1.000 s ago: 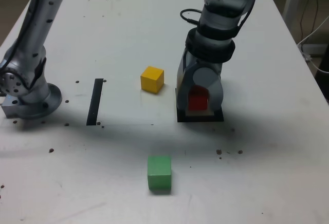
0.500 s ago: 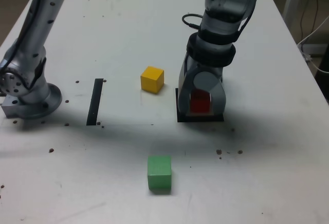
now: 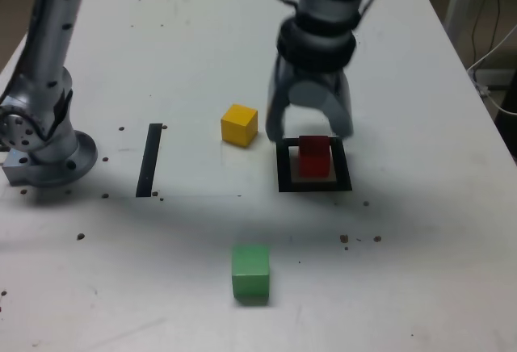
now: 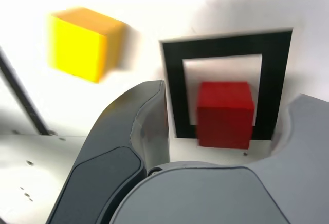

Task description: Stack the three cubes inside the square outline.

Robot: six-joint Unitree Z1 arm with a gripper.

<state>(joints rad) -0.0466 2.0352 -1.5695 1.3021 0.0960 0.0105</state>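
Raised clear of the red cube (image 3: 314,157), the gripper (image 3: 309,126) now hangs above the far side of the square outline (image 3: 344,176), whereas a second ago its fingers reached down around that cube. Its fingers are spread wide and pinch nothing; both views show open space between them, and the exterior view blurs them. As the exterior view shows the scene, the red cube sits inside the black square outline, on its white centre, with the black border visible to the left, to the right and on the near side. The yellow cube (image 3: 239,125) rests on the white table (image 3: 194,231) to the left of the outline and slightly farther away, apart from it, one corner edge turned toward the near side. The green cube (image 3: 250,272) stands on the table nearer than the other two, left of the outline and well apart from it. Neither of these two cubes has moved. Farther left lies the straight black strip (image 3: 149,160), running from near to far, and beyond it at the left edge stands the arm's round base (image 3: 53,158). Small dark specks dot the tabletop.
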